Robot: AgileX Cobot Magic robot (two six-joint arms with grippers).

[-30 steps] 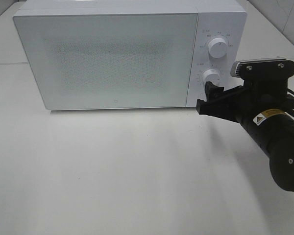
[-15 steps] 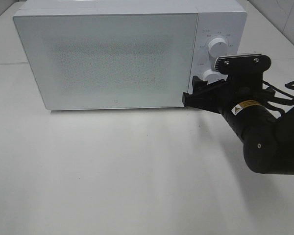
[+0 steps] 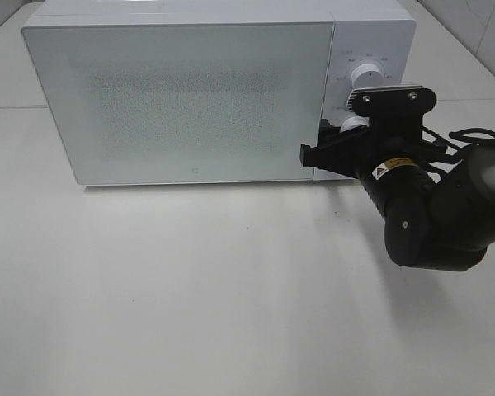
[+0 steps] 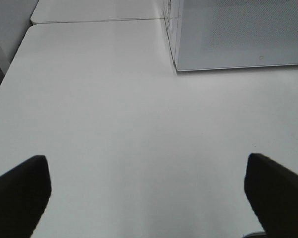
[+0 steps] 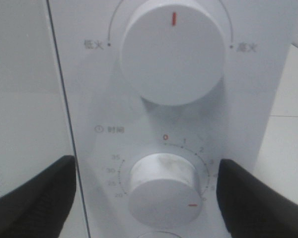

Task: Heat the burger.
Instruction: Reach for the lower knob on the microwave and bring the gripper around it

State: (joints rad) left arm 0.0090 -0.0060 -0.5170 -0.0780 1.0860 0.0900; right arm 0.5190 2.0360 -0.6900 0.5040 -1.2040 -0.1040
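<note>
The burger is out of view. The white microwave [image 3: 190, 99] stands with its door [image 3: 177, 103] closed. My right gripper [image 3: 330, 142] is up against the control panel. In the right wrist view the right gripper [image 5: 146, 173] is open, its dark fingers [image 5: 35, 193] standing either side of the lower timer knob [image 5: 166, 188] with a gap on each side. That knob's red mark points to the lower right. The upper power knob [image 5: 171, 54] sits above it. My left gripper [image 4: 149, 198] hangs wide open over bare table, holding nothing.
The white table [image 3: 190, 289] spreads in front of the microwave. A seam [image 4: 97, 21] between two tabletops runs past the microwave's left corner [image 4: 176, 67]. The right arm's black body [image 3: 433, 214] hangs over the table at the right.
My right arm has swung left and in toward the control panel, bringing the gripper from beside the microwave's lower right corner to the timer knob. The door stays closed.
</note>
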